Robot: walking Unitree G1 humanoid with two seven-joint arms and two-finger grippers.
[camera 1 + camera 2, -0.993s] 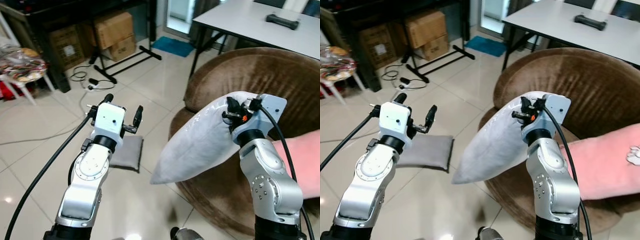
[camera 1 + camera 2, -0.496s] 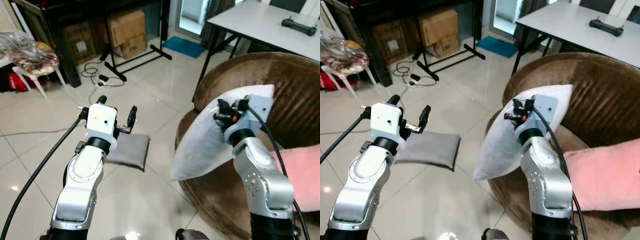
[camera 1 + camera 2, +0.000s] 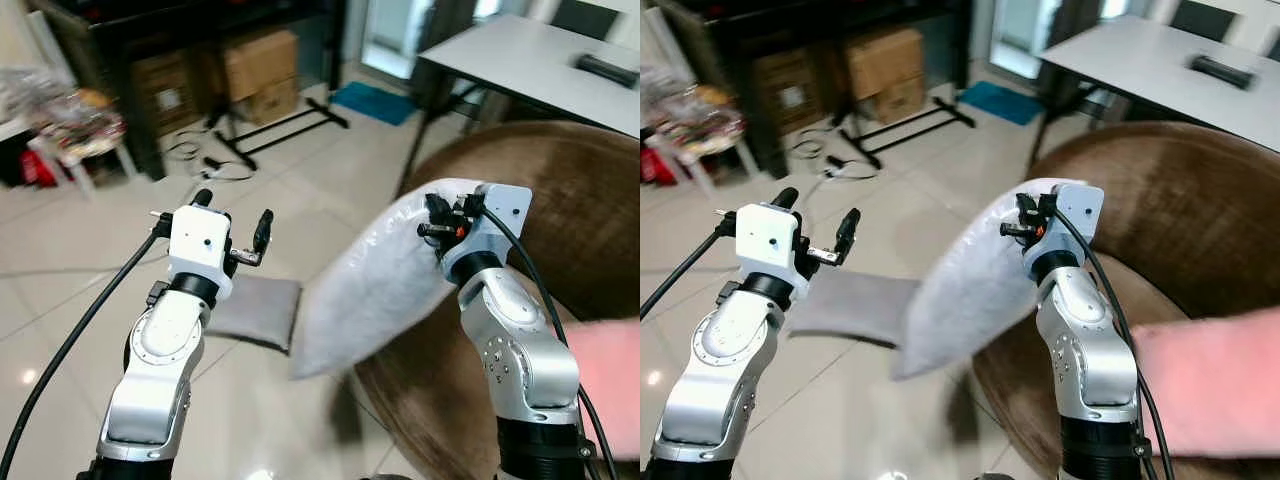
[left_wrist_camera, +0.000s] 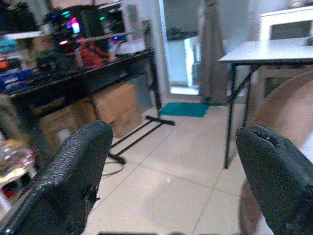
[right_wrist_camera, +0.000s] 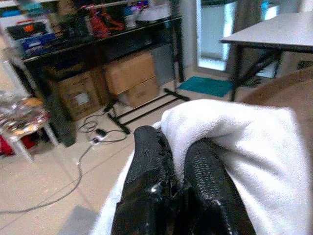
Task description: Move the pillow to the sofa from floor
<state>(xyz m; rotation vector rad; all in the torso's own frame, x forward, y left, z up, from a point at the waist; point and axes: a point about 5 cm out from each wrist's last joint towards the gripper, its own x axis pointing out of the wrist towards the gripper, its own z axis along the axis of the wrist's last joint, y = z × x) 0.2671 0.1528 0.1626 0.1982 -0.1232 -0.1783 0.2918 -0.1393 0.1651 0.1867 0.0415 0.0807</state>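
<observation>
Home living room — brown sofa (image 3: 560, 200), tiled floor (image 3: 330, 160), cardboard boxes (image 3: 262, 72), cluttered desk (image 5: 98, 41).

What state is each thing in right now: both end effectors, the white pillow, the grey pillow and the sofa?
Left end effector: open, holding nothing, raised above the floor.
Right end effector: shut on the white pillow.
White pillow: lifted, hanging beside the sofa's edge, blurred.
Grey pillow: flat on the floor.
Brown sofa: a pink cushion lies on it.

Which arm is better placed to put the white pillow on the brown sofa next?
The right. Its tool is shut on the white pillow, held up beside the brown sofa. The left tool is open and empty, out over the floor.
</observation>
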